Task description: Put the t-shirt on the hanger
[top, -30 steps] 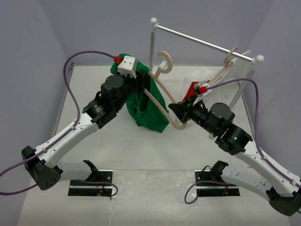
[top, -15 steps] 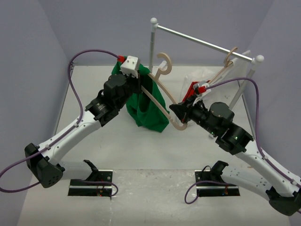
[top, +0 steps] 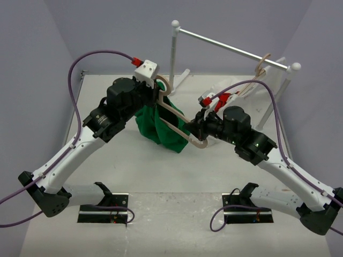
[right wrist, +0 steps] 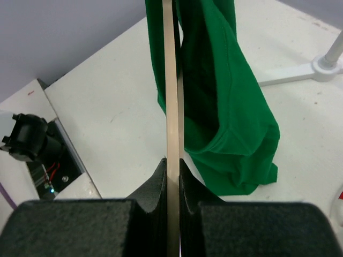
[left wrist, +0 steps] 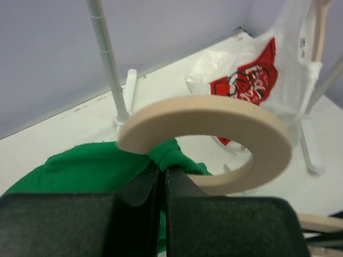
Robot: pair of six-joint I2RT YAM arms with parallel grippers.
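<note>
The wooden hanger (right wrist: 171, 80) now tilts further left, its hook (left wrist: 214, 112) at our left gripper (left wrist: 162, 176), newly pressed together by the collar of the green t-shirt (top: 161, 128), while our right gripper (right wrist: 172, 166) pinches the hanger's arm mid-table, so we judge threading underway.

hanger (left wrist: 214, 115): pale wood, smooth matt | t-shirt (right wrist: 230, 107): green knit cloth, matt | rail (top: 230, 49): glossy metal | table (top: 107, 160): white, matt

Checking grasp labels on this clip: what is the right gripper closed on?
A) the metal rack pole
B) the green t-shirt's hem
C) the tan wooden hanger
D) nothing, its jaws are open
C: the right wrist view shows the right gripper pinching the thin edge of the hanger, with the green t-shirt hanging further along it.
</note>
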